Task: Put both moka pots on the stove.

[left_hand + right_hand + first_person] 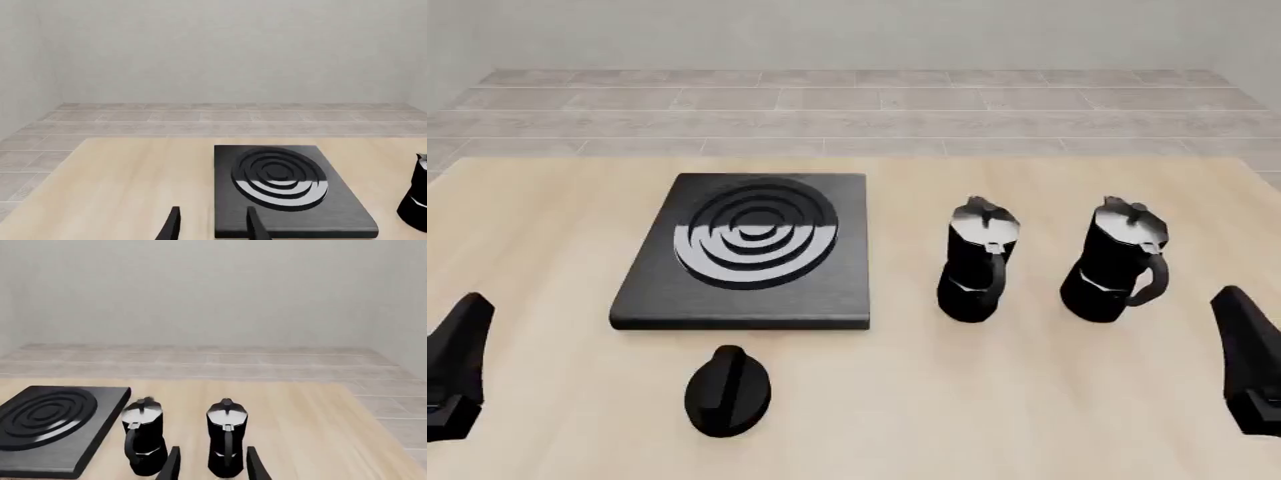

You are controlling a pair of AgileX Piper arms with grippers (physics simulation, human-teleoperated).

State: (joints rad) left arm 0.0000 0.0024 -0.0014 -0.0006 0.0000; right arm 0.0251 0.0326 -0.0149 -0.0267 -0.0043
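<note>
Front view: two glossy black faceted moka pots (977, 262) (1114, 262) are standing at three o'clock of the flat black ringed stove (747, 252), neither placed; left gripper (210, 223) and right gripper (210, 463) are gaping, holding nothing.

left claw (457, 365): matte black, tapered wedge | right claw (1248, 358): same | fingers (173, 225): thin black blades

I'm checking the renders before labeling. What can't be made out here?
- Left pincer: the left wrist view's edge cuts off all but the fingertips.
- Right pincer: likewise cut off in the right wrist view.
- One moka pot: cropped by the left wrist view's edge.
- Stove: its side is cut off in the right wrist view.
</note>
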